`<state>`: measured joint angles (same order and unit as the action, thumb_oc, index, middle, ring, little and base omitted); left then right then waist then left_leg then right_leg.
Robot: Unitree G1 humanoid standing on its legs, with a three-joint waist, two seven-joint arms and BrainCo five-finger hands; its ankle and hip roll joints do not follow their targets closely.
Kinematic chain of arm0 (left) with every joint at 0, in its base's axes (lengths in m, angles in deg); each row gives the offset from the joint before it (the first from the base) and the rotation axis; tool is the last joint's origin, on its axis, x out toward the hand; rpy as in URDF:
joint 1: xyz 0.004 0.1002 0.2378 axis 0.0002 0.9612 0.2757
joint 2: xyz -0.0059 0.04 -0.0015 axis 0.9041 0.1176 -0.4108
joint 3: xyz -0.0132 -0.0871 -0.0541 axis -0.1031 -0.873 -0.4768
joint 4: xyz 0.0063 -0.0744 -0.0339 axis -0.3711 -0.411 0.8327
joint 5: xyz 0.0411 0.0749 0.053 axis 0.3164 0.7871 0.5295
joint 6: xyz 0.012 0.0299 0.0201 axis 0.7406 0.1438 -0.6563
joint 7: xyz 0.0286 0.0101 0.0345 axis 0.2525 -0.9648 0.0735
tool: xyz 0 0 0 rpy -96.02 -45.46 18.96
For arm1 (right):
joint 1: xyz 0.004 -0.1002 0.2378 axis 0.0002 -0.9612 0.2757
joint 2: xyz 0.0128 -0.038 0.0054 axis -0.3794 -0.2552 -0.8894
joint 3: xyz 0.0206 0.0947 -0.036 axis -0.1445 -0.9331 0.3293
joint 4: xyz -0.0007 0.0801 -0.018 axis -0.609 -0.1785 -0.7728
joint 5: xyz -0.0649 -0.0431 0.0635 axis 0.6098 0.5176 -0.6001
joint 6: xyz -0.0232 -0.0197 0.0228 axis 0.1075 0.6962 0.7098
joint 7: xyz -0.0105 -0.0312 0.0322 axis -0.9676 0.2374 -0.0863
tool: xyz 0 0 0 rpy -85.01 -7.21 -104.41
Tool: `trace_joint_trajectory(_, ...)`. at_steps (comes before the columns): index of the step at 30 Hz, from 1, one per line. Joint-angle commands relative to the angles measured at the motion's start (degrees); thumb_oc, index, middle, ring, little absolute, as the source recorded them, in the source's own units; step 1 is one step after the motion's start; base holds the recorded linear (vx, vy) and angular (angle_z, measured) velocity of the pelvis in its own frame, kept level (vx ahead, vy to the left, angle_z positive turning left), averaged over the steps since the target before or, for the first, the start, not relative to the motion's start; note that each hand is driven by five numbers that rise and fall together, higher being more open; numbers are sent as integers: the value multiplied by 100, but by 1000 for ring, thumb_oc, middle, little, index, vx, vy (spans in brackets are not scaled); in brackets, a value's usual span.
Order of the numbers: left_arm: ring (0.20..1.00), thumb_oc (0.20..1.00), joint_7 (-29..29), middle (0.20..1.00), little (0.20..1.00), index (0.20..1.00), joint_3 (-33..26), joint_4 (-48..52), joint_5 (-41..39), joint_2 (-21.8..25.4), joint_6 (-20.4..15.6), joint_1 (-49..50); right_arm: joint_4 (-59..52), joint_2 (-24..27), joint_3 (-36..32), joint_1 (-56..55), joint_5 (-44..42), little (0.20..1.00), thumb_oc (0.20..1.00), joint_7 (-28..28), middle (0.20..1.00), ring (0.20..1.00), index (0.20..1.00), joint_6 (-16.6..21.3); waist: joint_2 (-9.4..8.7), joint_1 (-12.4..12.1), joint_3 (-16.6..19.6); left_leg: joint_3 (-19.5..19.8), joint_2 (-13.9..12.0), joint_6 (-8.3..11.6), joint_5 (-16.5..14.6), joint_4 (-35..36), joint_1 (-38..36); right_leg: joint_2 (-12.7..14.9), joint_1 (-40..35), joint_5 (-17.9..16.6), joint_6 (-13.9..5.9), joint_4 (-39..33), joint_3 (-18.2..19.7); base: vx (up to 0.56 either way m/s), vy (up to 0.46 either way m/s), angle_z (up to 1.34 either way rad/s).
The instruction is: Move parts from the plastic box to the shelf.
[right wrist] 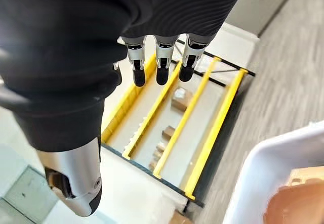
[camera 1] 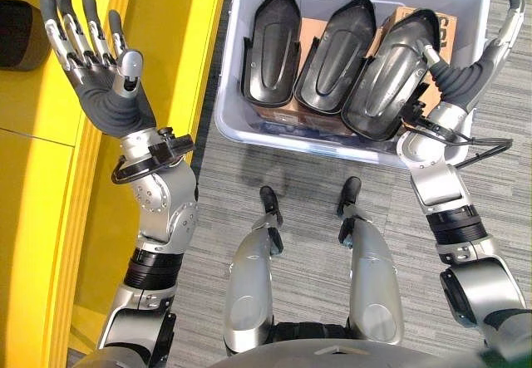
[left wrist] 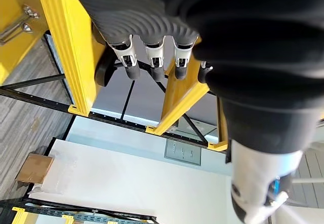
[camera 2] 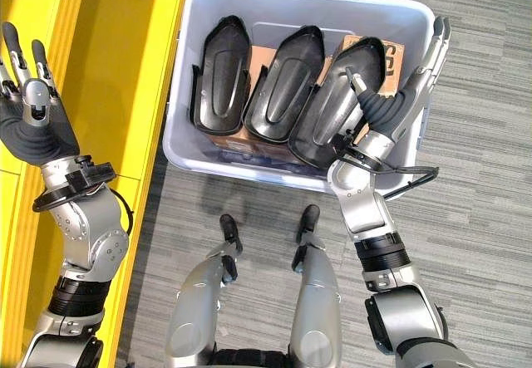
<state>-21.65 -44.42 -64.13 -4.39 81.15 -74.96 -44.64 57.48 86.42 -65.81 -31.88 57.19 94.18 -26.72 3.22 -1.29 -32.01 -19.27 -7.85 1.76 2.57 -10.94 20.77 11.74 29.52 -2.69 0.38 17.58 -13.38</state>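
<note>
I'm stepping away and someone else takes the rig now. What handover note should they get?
Left hand: open, empty, raised over the yellow shelf.
Right hand: open, empty, at the right end of the plastic box, beside the rightmost part.
Three black parts lie side by side in the box: left part, middle part and the rightmost. Cardboard boxes sit under them.
Done: no part on the visible shelf.
Left: all three to move.

Both eye views look steeply down from the head onto the plastic box [camera 1: 349, 131] on the floor and the yellow shelf [camera 1: 50, 218] on the robot's left (the right eye view frames it further left); each wrist view looks from very close along its own hand, facing yellow shelving [right wrist: 202, 133] beyond.
</note>
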Motion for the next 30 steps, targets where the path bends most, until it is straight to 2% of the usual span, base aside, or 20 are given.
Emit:
trace_joint_trajectory(1, 1000, 1000, -32, 1000, 1000, 1000, -106, 764, 5, 161, -254, 132, -309, 113, 21, 51, -74, 1000, 1000, 191, 1000, 1000, 1000, 54, 145, 66, 222, 565, 30, 45, -377, -96, 167, 154, -175, 743, -428, 327, 404, 19, 115, -10)
trace_joint_trajectory(4, 1000, 1000, -355, 1000, 1000, 1000, -46, 520, 68, 227, -278, -171, -400, 146, 223, 93, -292, 1000, 1000, -136, 1000, 1000, 1000, -140, 155, 193, 222, 462, 5, 65, -358, -135, 201, 166, -58, 726, -417, 384, 480, 12, 126, -9)
trace_joint_trajectory(5, 1000, 1000, -533, 1000, 1000, 1000, -66, 344, 46, 303, -204, -394, -428, 155, 385, 151, -589, 1000, 1000, -240, 1000, 1000, 1000, -368, 150, 257, 222, 398, -28, 100, -338, -160, 214, 191, -12, 711, -423, 415, 506, 14, 106, -17)
trace_joint_trajectory(8, 1000, 1000, -693, 1000, 1000, 1000, -42, 66, 64, 393, -192, -656, -232, 114, 500, 172, -1125, 1000, 1000, -102, 1000, 1000, 1000, -547, 124, 296, 222, 363, -66, 140, -323, -179, 237, 221, 25, 680, -450, 428, 497, 7, 45, -20)
trace_joint_trajectory(13, 1000, 1000, -869, 1000, 1000, 1000, 97, -221, -5, 303, -325, -905, 127, -52, 658, 27, -1618, 1000, 1000, -320, 1000, 1000, 1000, -292, 85, 379, 222, 342, -111, 159, -321, -235, 352, 220, 129, 670, -457, 453, 517, 1, 3, -2)
trace_joint_trajectory(15, 1000, 1000, -1044, 1000, 1000, 1000, 168, -306, 146, 269, -374, -957, 242, -100, 731, 15, -1665, 1000, 1000, -398, 1000, 1000, 1000, -308, 78, 386, 222, 408, -100, 211, -410, -261, 303, 222, 79, 761, -491, 486, 558, 26, 26, -2)
trace_joint_trajectory(16, 1000, 1000, -1055, 1000, 1000, 1000, 162, -301, 156, 272, -379, -975, 235, -96, 730, 34, -1665, 1000, 1000, -397, 1000, 1000, 1000, -306, 82, 390, 222, 340, -118, 166, -310, -251, 394, 219, 167, 667, -448, 467, 517, 62, 36, -5)
trace_joint_trajectory(18, 1000, 1000, -1148, 1000, 1000, 1000, 221, -378, 273, 253, -428, -980, 360, -126, 832, 7, -1963, 1000, 1000, -374, 1000, 1000, 1000, -419, 72, 392, 222, 417, -96, 218, -419, -288, 332, 222, 98, 775, -487, 505, 557, 31, 27, -4)
trace_joint_trajectory(21, 1000, 1000, -955, 1000, 1000, 1000, 294, -490, 141, 259, -461, -1016, 614, -156, 915, -14, -2138, 1000, 1000, -439, 1000, 1000, 1000, -264, 63, 377, 222, 440, -103, 219, -411, -328, 430, 220, 153, 764, -490, 514, 547, 0, 0, 0)
trace_joint_trajectory(24, 1000, 1000, -1008, 1000, 1000, 1000, 331, -519, 220, 233, -485, -1026, 710, -170, 956, -7, -2081, 1000, 1000, -492, 1000, 1000, 1000, -198, 59, 376, 222, 443, -104, 209, -413, -337, 461, 214, 179, 759, -489, 521, 544, 0, 0, 0)
trace_joint_trajectory(28, 1000, 1000, -1098, 1000, 1000, 1000, 395, -628, 290, 223, -554, -1066, 923, -169, 1018, 55, -2222, 1000, 1000, -553, 1000, 1000, 1000, -294, 59, 364, 222, 469, -94, 207, -416, -376, 527, 213, 223, 753, -487, 536, 539, 0, 0, 0)
trace_joint_trajectory(30, 1000, 1000, -1010, 1000, 1000, 1000, 427, -707, 182, 211, -616, -1088, 1064, -124, 1078, 136, -1932, 1000, 1000, -739, 1000, 1000, 1000, -440, 60, 346, 222, 482, -89, 204, -421, -409, 570, 204, 251, 755, -483, 555, 538, 0, 0, 0)
